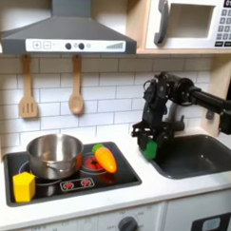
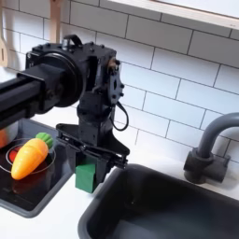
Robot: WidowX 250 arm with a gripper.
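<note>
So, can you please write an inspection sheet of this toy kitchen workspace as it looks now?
Surface: white counter with black stovetop and dark sink.
Job's things: green block between the gripper's fingers, on the counter beside the sink.
Clutter: steel pot, toy carrot, yellow block on the stovetop.
Grippers: gripper pointing down, shut on the block.
Cables: black cable along the wrist.
Surroundings: tiled wall, faucet, microwave, hanging wooden utensils.
</note>
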